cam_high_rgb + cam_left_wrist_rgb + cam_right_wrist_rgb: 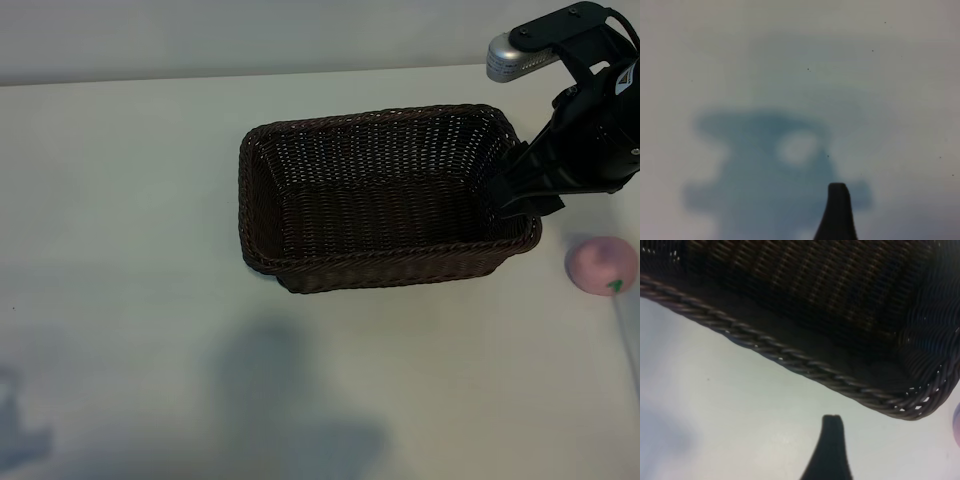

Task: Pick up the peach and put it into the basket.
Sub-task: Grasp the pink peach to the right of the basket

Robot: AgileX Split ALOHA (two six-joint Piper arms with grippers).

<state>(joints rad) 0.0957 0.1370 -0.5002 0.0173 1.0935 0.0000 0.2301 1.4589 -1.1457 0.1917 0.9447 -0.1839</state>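
A: What do we see on the white bench (120,200)?

B: We see the big brown basket (380,195) near the middle. It is woven, with a braided rim, and nothing is lying inside it.

A: And where is the peach (601,265)?

B: It sits on the bench at about four o'clock from the basket, close to the basket's right end but not touching it. It is small, round and pink, with a little green mark.

A: Is our right hand (520,195) near it?

B: Our right hand comes in from about two o'clock and hangs over the right end of the basket. The peach is just beside it, lower down at its five o'clock. The hand's fingers are spread apart and it carries nothing. From its own camera we see one dark finger (829,450) above the bare bench, next to the basket's rim (790,360).

A: And our left hand?

B: Its camera shows one dark finger (837,212) above the bare bench and its own shadow (765,170). That hand is spread wide too, with nothing in it.
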